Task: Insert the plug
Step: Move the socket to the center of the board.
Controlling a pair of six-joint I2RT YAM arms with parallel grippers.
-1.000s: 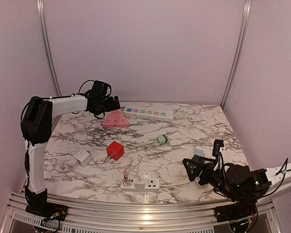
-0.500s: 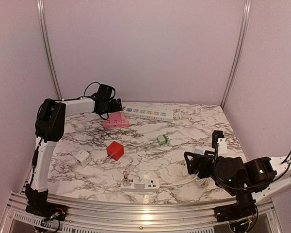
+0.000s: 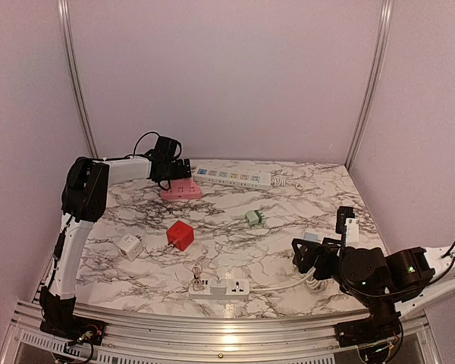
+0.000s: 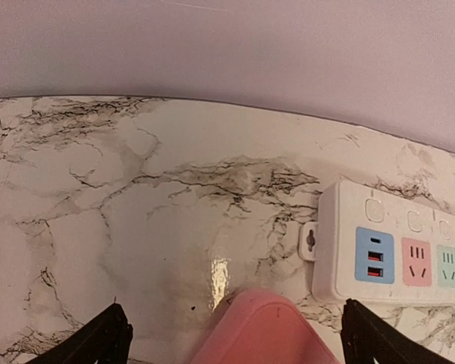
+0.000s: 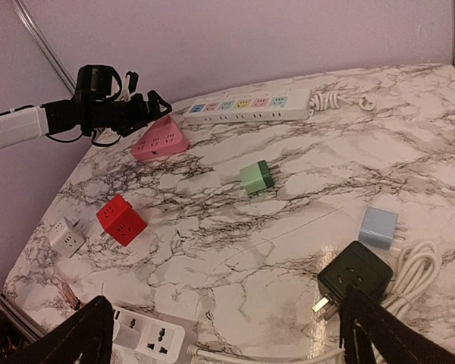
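Observation:
A black plug adapter (image 5: 355,279) with bare metal prongs lies on the marble just inside the right finger of my right gripper (image 5: 227,337). That gripper is open and holds nothing; in the top view it (image 3: 316,258) hovers at the table's front right. A white power strip (image 3: 220,287) with universal sockets lies at the front centre, also seen low in the right wrist view (image 5: 148,337). My left gripper (image 3: 180,170) is open at the back left, its fingers either side of a pink triangular socket block (image 4: 265,330), apart from it.
A long white strip with coloured sockets (image 3: 233,177) lies along the back wall. Loose on the marble are a green adapter (image 3: 253,218), a red cube (image 3: 180,235), a white cube (image 3: 129,246) and a light blue adapter (image 5: 379,227). A coiled white cable (image 5: 421,265) lies at the right.
My left gripper has come down to the pink socket block. The right arm has shifted slightly right and back. Both grippers stay open.

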